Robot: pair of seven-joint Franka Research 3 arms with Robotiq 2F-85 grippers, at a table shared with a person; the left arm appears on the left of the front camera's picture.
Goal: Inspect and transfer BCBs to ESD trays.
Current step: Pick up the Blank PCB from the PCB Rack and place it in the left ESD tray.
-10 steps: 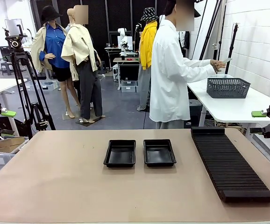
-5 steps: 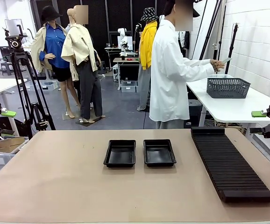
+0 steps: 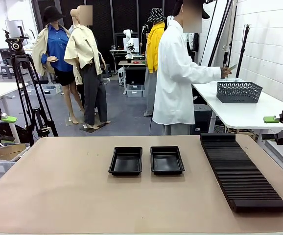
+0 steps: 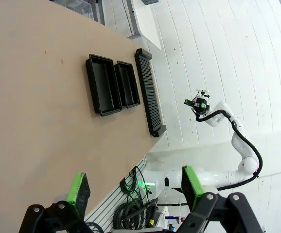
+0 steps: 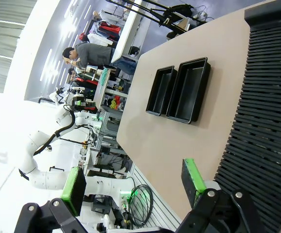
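Observation:
Two black ESD trays (image 3: pixel 126 160) (image 3: pixel 167 159) lie side by side at the table's middle, both bare inside. They also show in the left wrist view (image 4: pixel 103 84) (image 4: pixel 127 83) and in the right wrist view (image 5: pixel 160 91) (image 5: pixel 189 90). My left gripper (image 3: pixel 2 119) hangs off the table's left side, open and holding nothing (image 4: pixel 134 183). My right gripper (image 3: pixel 277 120) hangs off the right side, open and holding nothing (image 5: pixel 133 183). A person in a white coat (image 3: pixel 176 78) stands at a side table, holding a thin flat piece (image 3: pixel 231 67) too small to tell as a BCB.
A long black slotted rack (image 3: pixel 242 171) lies along the table's right side. A grey mesh basket (image 3: pixel 238 91) stands on the white side table (image 3: pixel 244 112) behind. A camera tripod (image 3: pixel 26 88) stands at the back left.
The person has shifted a little left, away from the side table, and moved the raised hand a little lower, the arm still stretched out. Both arms and the trays stand as before.

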